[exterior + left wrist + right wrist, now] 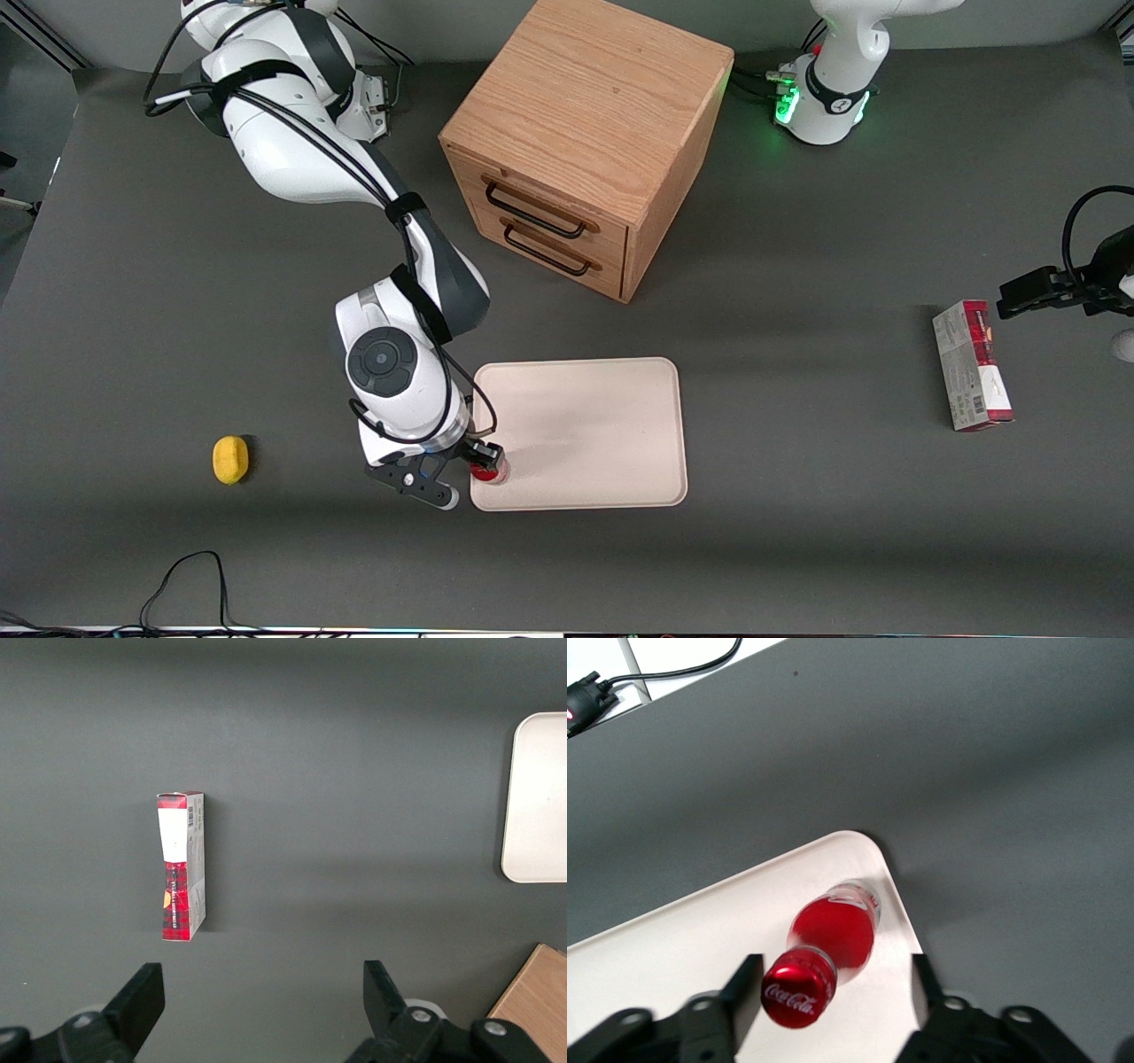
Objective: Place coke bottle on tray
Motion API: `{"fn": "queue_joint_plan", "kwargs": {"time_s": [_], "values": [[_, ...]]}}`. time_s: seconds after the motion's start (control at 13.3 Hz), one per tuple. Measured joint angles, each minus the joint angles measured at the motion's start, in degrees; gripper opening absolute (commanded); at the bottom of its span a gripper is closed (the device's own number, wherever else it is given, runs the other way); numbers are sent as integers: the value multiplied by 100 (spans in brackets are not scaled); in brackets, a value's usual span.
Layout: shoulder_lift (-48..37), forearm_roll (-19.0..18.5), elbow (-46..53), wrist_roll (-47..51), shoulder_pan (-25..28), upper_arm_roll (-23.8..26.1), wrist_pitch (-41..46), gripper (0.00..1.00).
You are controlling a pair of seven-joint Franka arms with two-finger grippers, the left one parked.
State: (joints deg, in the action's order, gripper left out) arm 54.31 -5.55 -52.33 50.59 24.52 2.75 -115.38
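Observation:
The coke bottle (489, 469) is small and red with a red cap. It stands upright on the cream-white tray (594, 425), in the tray's corner nearest the front camera at the working arm's end. My right gripper (474, 462) hangs just above the bottle. In the right wrist view the gripper (833, 992) is open, its black fingers (740, 992) spread wide on both sides of the bottle (824, 952). A clear gap shows at one finger; the cap lies close to the other. The tray's rounded corner (864, 846) shows beside the bottle.
A wooden drawer cabinet (585, 142) stands farther from the front camera than the tray. A yellow lemon-like object (230, 460) lies toward the working arm's end. A red-and-grey carton (972, 363) lies toward the parked arm's end and shows in the left wrist view (182, 865).

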Motion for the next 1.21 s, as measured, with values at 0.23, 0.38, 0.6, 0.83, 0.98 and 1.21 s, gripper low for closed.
{"fn": "queue_joint_plan", "kwargs": {"time_s": [0.23, 0.38, 0.6, 0.83, 0.98, 1.21], "values": [[-11, -20, 88, 1, -8, -9, 228, 100], [-107, -20, 170, -21, -36, -14, 556, 100], [-524, 107, 113, -551, -161, -19, 1378, 100], [-1419, 412, -728, -1557, -592, -25, 1688, 100], [-2119, 458, -1598, -2153, -886, -26, 1705, 100], [-3061, 474, -2802, -2767, -1165, -30, 1647, 100]]}}
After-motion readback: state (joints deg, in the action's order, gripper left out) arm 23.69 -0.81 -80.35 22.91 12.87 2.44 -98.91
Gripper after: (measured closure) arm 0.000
